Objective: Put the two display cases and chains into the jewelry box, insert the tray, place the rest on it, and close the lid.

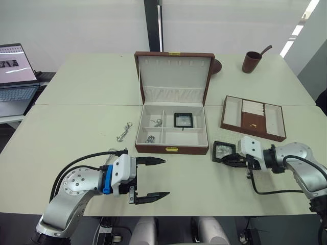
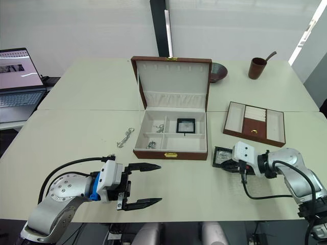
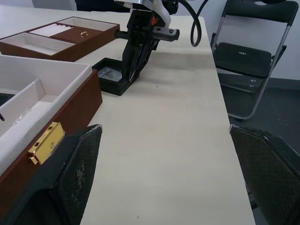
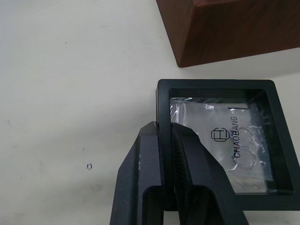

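Observation:
The jewelry box [image 1: 171, 148] stands open mid-table with its lid [image 1: 173, 71] upright. One display case [image 1: 183, 120] lies in its back right compartment. Two chains [image 1: 156, 122] [image 1: 149, 139] lie in its left compartments. Another chain [image 1: 123, 131] lies on the table left of the box. The second display case [image 4: 220, 145] rests on the table right of the box, with my right gripper [image 4: 166, 129] shut on its near frame edge. My left gripper [image 1: 150, 178] hovers open and empty in front of the box's left corner. The tray [image 1: 253, 118] sits at the right.
A laptop [image 1: 15, 76] stands at the far left. A brown cup [image 1: 252, 62] with a spoon and a dark bowl [image 1: 216, 65] sit at the back. A chair [image 3: 243, 51] stands beyond the table's right edge. A tiny ring [image 4: 89, 165] lies near the case.

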